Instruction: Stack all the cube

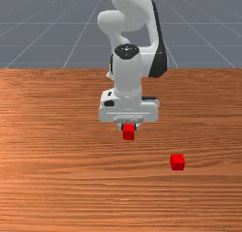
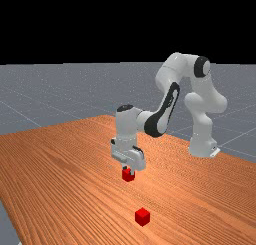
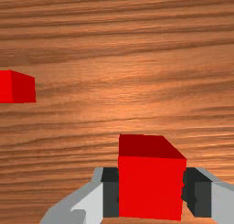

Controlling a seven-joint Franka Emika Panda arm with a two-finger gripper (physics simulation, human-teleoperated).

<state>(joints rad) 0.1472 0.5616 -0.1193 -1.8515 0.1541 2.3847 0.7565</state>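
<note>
The white and grey gripper (image 1: 128, 128) is holding a small, plain red cube (image 1: 128, 133) between its two fingers. In the wrist view, the dark pads (image 3: 110, 193) of the fingers press on the cube from two sides that face each other, so the gripper (image 3: 151, 193) has a good grip on it. The cube sits right at the finger ends and sticks out a little below them. It seems to be up off the table, because it looks much bigger in the wrist view than the other cube does. That second red cube (image 1: 177, 162) rests on the table, well apart from the held one. In the front view it is lower down and off to the front view's right. In the far view it is closer to the camera and a bit to the far view's right of the held cube. Above the gripper is the big white and grey arm (image 2: 168, 106) with black parts at its bends. It goes up, bends over and comes down to its foot at the far view's right. Under it all is the wide table (image 1: 56, 179) of orange-brown wood with dark stripes. Past the table lies a grey floor (image 1: 42, 30) with thin, pale lines.
</note>
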